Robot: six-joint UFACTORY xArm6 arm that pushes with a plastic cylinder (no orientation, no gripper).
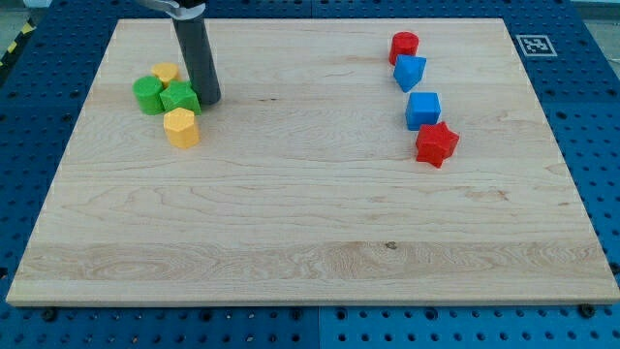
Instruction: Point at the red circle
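You have no gripper here, only a smooth dark rod holding nothing; my tip point(209, 100) rests on the pale wood-grain table point(310, 223), touching the green star point(180, 97) from its 3 o'clock side. The red circle point(404, 46), a short matte cylinder, sits well apart toward 2 o'clock, just above the blue triangle point(409, 72).

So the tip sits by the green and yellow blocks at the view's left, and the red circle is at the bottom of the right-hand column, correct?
Not quite. The camera view shows the red circle at the top of that column; the red star is at the bottom. My tip is indeed beside the green blocks.
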